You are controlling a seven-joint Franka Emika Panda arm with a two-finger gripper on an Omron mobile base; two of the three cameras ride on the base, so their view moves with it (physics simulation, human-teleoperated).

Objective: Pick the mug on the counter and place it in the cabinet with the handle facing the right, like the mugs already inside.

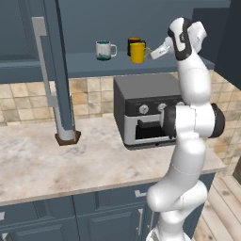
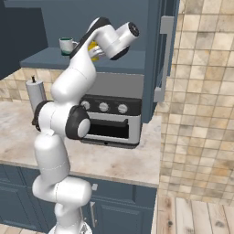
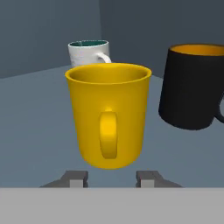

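The mug stands upright on the cabinet shelf, straight ahead of the claw, its handle turned square toward the hand. The two fingertips sit low on either side of the mug's base, parted a little wider than the handle, and they grip nothing; a sliver of shelf shows between them and the mug.

Just behind it, toward the back of the shelf, a black mug with an orange inside stands close, nearly touching in the left base view. Further toward the left end sits a white mug with a teal inside, well apart. The open door hangs out over the counter, clear of the arm. Below the shelf a toaster oven sits on the counter's back edge.

The mug is plain glossy yellow, tapering to a rounded foot.
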